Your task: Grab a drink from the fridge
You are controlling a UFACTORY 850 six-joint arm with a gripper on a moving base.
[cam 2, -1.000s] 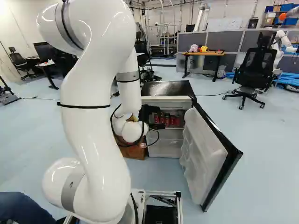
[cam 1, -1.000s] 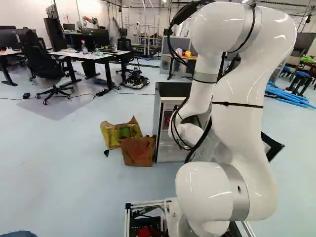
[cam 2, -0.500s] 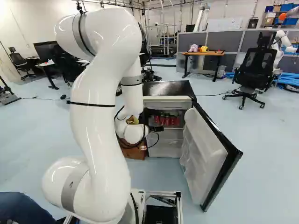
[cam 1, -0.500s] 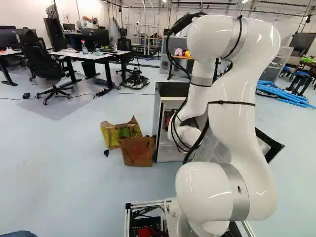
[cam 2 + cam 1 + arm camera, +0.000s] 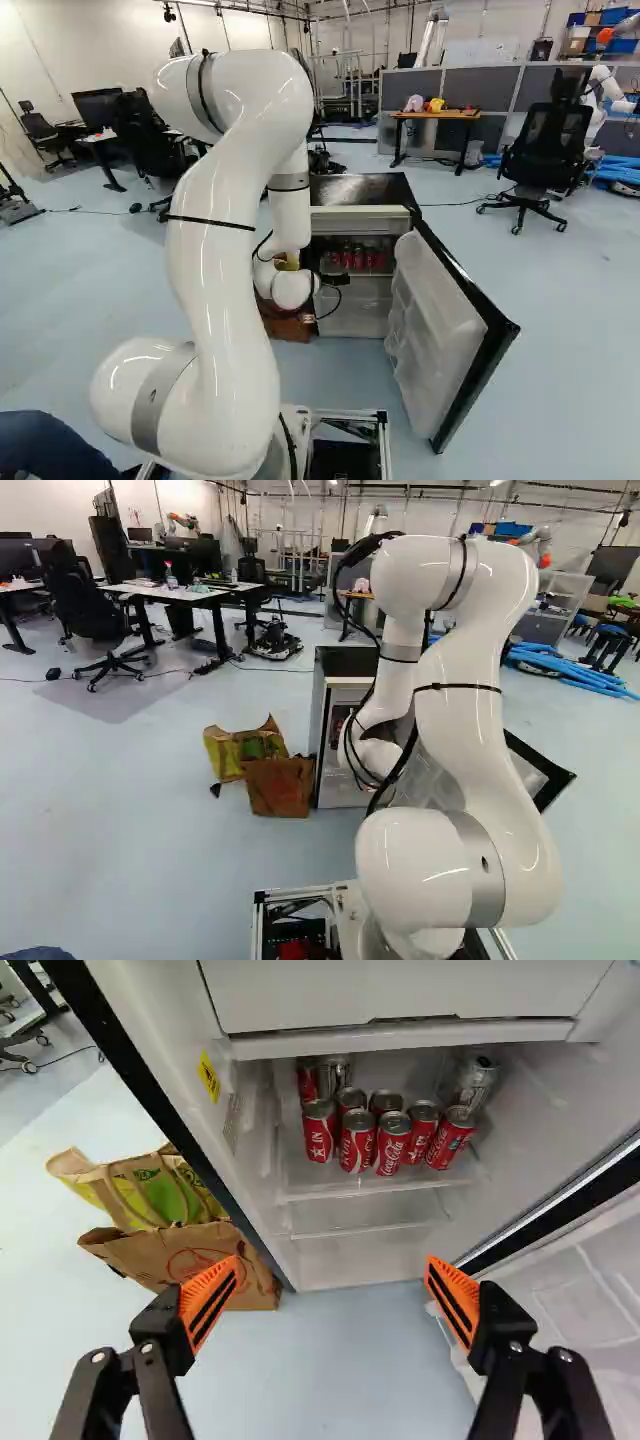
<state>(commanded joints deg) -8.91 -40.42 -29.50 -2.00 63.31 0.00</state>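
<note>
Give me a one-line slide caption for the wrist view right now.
Open gripper facing red cans on a shelf in the open fridge, paper bags beside it.

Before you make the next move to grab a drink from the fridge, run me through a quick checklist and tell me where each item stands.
1. Fridge door open: ok, it is swung wide.
2. Gripper ready: ok, its fingers are spread with nothing between them.
3. Drinks in sight: ok, red cans stand upright on the fridge shelf.
4. A can between the fingers: not ok, they are all further ahead, inside the fridge.
5. Finger room around a front can: not ok, they stand close together, so a neighbour might get nudged.
6. Clearance from the brown paper bag beside the fridge: cannot tell.
</note>
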